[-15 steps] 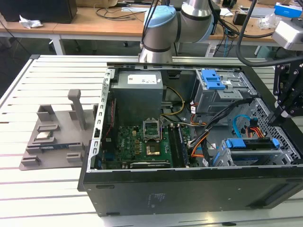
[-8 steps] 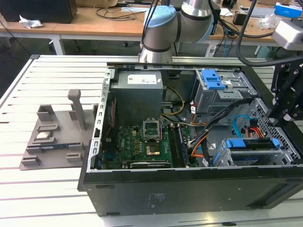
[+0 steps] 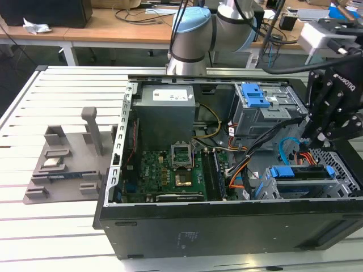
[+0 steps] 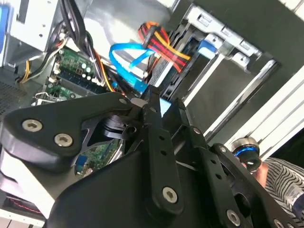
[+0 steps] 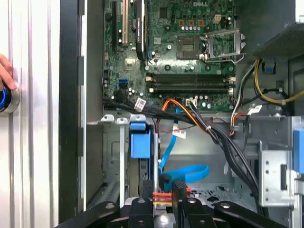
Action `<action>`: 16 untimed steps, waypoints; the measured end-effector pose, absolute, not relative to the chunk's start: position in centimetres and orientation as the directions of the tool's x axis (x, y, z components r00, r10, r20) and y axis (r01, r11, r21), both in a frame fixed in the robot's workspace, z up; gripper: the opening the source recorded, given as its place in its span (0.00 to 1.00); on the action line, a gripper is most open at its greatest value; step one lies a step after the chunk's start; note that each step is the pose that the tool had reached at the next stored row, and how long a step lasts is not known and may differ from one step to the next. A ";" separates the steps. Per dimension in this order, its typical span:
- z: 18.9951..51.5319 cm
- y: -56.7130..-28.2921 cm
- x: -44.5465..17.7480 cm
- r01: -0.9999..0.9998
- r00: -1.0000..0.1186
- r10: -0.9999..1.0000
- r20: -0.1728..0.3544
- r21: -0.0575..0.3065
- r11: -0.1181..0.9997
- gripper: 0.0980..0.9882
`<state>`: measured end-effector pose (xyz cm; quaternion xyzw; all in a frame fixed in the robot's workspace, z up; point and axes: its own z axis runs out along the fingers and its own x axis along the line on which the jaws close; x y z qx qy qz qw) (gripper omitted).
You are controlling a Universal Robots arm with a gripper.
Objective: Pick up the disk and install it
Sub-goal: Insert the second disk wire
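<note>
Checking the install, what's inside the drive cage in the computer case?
A blue-framed disk sits slotted in the drive cage, cables at its end; cage walls hide its label.

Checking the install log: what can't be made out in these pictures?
1. Disk, exterior view: label and body hidden inside the drive cage.
2. Motherboard, second wrist view: largely blocked by the gripper.
3. Hand, first wrist view: cut off by the picture's edge.

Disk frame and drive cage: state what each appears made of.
Disk frame: likely plastic, bright uniform blue, matte, moulded-looking tab. Drive cage: seemingly sheet metal, dull grey, with perforated wall and folded edges.
</note>
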<state>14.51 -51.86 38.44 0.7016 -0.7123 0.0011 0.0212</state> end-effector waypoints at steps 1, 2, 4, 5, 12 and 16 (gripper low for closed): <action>38.1 -51.9 14.3 -1.000 -0.013 -0.999 0.032 0.028 0.014 0.23; 37.8 -51.9 14.2 -1.000 -0.009 -0.999 0.032 0.028 0.010 0.23; 37.4 -51.8 14.2 -1.000 -0.005 -0.999 0.032 0.028 0.006 0.23; 37.3 -51.8 14.2 -1.000 -0.004 -0.999 0.032 0.028 0.005 0.23; 37.3 -51.8 14.2 -1.000 -0.004 -0.999 0.032 0.028 0.005 0.07; 37.3 -52.3 14.2 -1.000 -0.004 -0.999 0.032 0.028 0.005 0.07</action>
